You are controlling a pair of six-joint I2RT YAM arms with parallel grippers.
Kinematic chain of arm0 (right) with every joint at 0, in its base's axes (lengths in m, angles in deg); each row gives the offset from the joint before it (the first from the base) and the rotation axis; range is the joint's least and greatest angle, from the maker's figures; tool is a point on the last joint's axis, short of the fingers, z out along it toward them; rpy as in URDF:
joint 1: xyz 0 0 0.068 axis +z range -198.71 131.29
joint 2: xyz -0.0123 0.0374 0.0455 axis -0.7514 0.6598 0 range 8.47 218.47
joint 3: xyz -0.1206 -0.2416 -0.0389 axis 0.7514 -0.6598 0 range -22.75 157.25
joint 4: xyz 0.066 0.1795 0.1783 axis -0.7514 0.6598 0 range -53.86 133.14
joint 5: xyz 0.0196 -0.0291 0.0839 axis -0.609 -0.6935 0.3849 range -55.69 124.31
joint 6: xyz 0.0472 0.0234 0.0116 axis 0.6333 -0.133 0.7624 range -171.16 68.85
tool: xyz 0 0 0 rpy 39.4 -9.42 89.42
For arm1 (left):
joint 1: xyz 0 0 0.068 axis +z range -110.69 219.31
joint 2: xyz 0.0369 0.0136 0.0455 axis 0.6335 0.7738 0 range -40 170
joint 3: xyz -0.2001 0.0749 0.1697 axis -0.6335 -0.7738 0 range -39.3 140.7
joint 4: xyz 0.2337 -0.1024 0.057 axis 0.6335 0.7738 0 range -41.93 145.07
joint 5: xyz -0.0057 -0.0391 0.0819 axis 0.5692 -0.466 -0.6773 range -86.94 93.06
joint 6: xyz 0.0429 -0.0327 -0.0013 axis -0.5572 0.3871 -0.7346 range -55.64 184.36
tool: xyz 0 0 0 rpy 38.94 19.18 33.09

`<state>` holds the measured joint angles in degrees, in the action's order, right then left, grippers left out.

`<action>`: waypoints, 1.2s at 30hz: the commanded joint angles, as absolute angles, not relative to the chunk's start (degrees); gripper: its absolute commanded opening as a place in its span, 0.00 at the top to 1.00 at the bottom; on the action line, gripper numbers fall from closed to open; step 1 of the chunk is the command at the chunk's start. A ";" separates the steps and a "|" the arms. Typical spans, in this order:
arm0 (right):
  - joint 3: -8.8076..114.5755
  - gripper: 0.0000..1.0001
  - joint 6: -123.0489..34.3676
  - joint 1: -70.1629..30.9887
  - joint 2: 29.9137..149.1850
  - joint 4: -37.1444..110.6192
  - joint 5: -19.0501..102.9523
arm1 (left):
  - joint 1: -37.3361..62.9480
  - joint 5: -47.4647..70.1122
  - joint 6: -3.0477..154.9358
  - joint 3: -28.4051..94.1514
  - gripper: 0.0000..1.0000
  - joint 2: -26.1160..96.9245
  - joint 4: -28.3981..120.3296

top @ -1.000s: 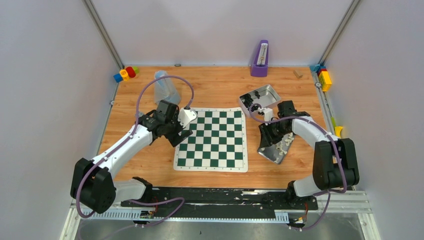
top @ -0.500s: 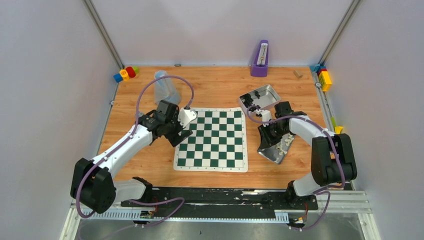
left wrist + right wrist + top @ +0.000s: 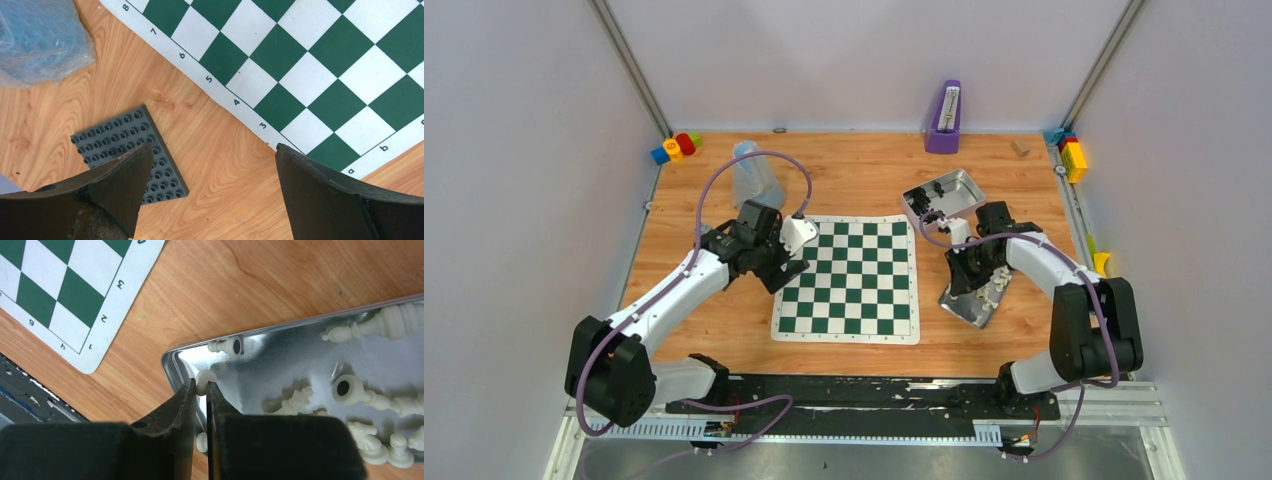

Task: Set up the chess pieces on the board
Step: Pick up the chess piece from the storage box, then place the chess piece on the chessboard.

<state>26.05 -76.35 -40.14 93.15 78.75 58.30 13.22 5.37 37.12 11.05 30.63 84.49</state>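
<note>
Your right claw point(image 3: 200, 390) is pinched on a pawn point(image 3: 205, 376) at the near rim of the tin point(image 3: 280, 352), with the other chess pieces point(image 3: 350, 390) loose inside and the board point(image 3: 854, 275) bare. Lift straight up, clear the rim, and don't drag its neighbours. That claw has narrowed over the last second. Your left claw point(image 3: 212, 155) stays spread wide beside the board.

Bright, even light; sharp frames, glare inside the tin point(image 3: 300, 347).

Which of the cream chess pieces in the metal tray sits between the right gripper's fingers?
The round-headed piece at the tray's corner rim, pinched by the right gripper; the others lie loose farther in.
</note>
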 commanded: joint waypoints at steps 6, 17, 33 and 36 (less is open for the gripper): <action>32.58 1.00 -78.08 -34.84 88.14 84.85 62.05 | 13.55 4.94 37.97 11.33 0.00 29.49 83.48; 31.63 1.00 -76.81 -15.76 90.67 75.24 63.90 | 14.52 3.24 39.64 11.42 0.00 28.91 82.82; 29.83 0.98 -78.20 -12.09 98.49 68.79 59.98 | 16.63 3.19 39.71 11.55 0.00 29.12 83.04; 29.47 0.98 -78.22 -12.06 98.67 68.73 58.70 | 16.62 3.24 39.67 11.59 0.00 29.17 83.03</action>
<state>29.78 -77.20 -12.35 98.40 71.12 60.44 16.26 3.12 38.54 11.05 30.50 84.23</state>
